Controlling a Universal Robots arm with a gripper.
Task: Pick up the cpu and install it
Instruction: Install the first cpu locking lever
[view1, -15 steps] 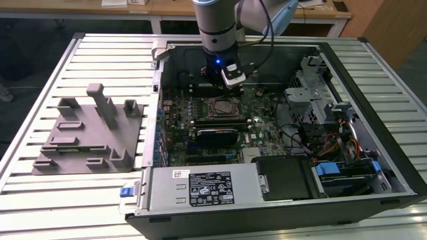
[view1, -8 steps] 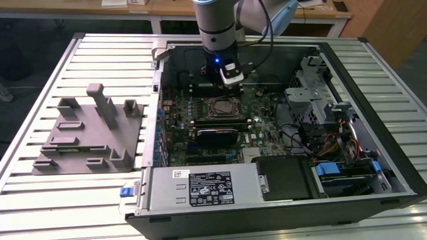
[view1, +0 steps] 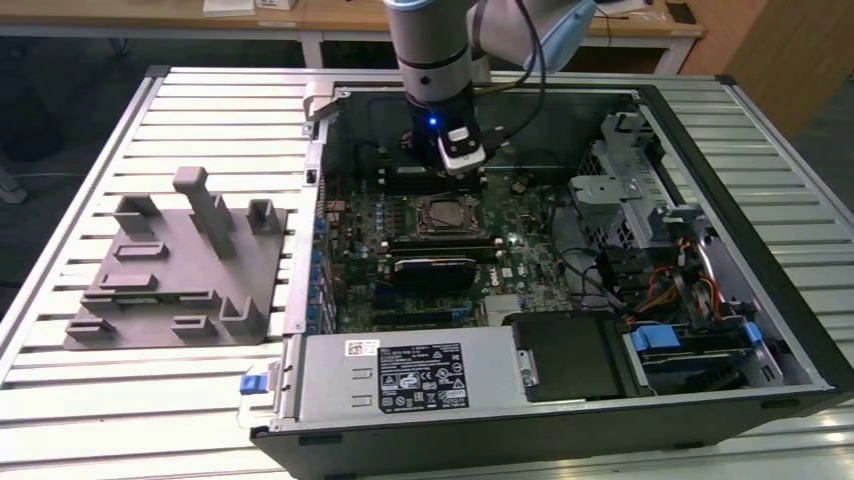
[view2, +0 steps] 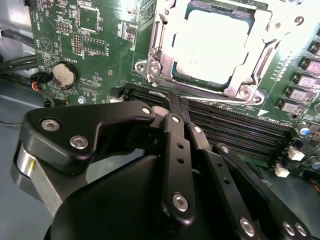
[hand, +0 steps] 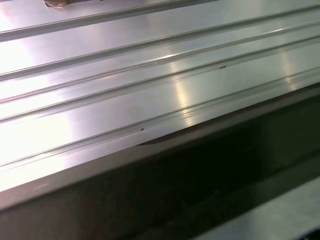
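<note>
Cpu (view2: 212, 45): seated in the motherboard socket (view2: 257, 62). My gripper (view2: 175, 107): jaws pressed together, empty, just beside the socket.

The motherboard (view2: 95, 45) is green, crossed with fine pale traces and white print. The cpu (view2: 212, 42) has a silver-white top with a thin dark rim, inside a shiny silver socket frame (view2: 160, 60). The memory slots (view2: 235, 125) are black. The gripper (view2: 172, 120) is glossy black with silver screws. The fixture (view1: 180, 270) is plain grey. The table (view1: 80, 400) is pale silver, ribbed in parallel lines. The case (view1: 534, 430) is dark grey.
</note>
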